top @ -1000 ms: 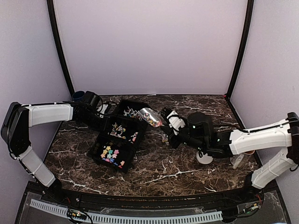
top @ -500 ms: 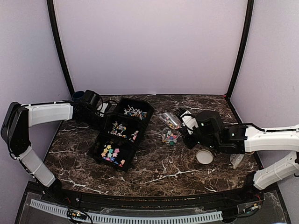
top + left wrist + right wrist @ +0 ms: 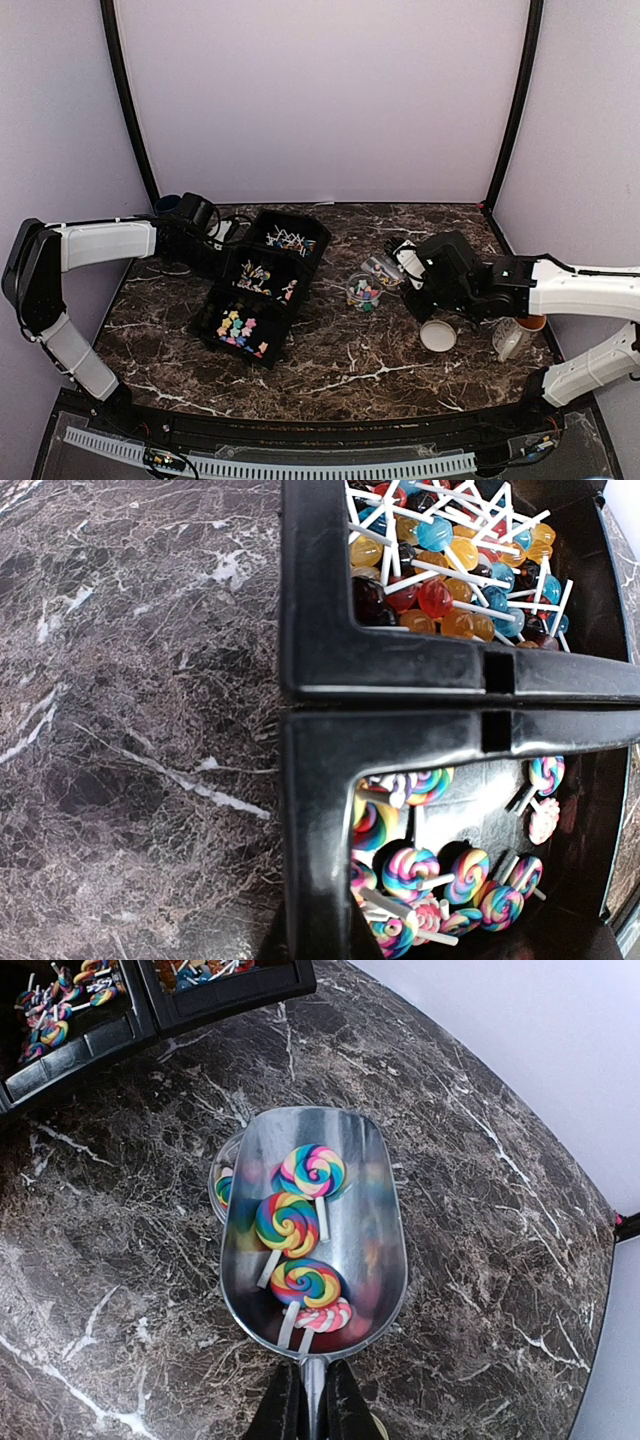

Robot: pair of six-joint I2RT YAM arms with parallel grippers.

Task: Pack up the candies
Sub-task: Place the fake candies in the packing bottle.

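A black three-compartment tray [image 3: 222,292] holds candies: ball lollipops [image 3: 440,560] at the far end, swirl lollipops [image 3: 410,870] in the middle, bright star sweets [image 3: 238,330] at the near end. My left gripper [image 3: 320,930] is shut on the tray's left wall. My right gripper [image 3: 307,1400] is shut on the handle of a metal scoop [image 3: 375,1230]. The scoop carries several swirl lollipops [image 3: 285,1222] and hangs over a small clear cup [image 3: 222,1172]. That cup [image 3: 363,292] holds a few sweets, right of the tray.
A round pale lid [image 3: 438,335] lies near my right arm. A pale mug with an orange inside stands by the right forearm. A dark blue cup [image 3: 168,205] stands at the back left. The tray's corner [image 3: 90,1045] shows top left in the right wrist view.
My right gripper has carried the loaded scoop from the tray's right edge to the right, to above the clear cup. The left arm and tray have not moved.
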